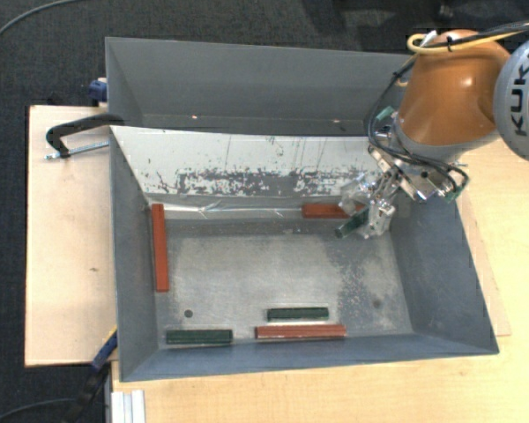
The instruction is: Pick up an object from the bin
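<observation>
My gripper (373, 219) is low in the bin's back right corner, close to the back wall. A short dark green bar (347, 229) sticks out to the left from between its fingers, tilted, with its right end in the grip. Just left of it, a short red-brown bar (323, 210) lies along the foot of the back wall, close to the green bar's upper side.
A long red-brown bar (160, 247) lies along the left wall. Near the front wall lie a dark green bar (297, 314), a red-brown bar (300, 331) and another dark green bar (198, 336). The arm with its orange cover hangs over the bin's back right corner.
</observation>
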You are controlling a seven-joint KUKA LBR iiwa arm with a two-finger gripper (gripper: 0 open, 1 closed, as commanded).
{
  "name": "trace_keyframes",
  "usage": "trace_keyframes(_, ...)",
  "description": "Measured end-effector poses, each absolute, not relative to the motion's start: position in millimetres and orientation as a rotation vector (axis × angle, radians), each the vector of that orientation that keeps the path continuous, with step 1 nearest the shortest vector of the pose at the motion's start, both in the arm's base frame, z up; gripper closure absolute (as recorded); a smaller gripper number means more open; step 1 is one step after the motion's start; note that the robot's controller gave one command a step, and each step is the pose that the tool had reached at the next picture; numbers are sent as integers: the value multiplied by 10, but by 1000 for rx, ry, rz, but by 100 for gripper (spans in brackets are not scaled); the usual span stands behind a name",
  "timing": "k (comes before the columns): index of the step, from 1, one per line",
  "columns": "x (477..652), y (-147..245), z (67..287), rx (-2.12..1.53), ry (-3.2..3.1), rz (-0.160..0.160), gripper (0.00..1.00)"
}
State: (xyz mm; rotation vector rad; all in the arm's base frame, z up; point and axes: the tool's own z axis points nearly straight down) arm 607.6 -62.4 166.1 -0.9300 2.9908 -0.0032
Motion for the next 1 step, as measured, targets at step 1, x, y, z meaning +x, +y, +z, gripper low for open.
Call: trace_keyframes(1,6094,-618,1791,-927,2993,-3,100)
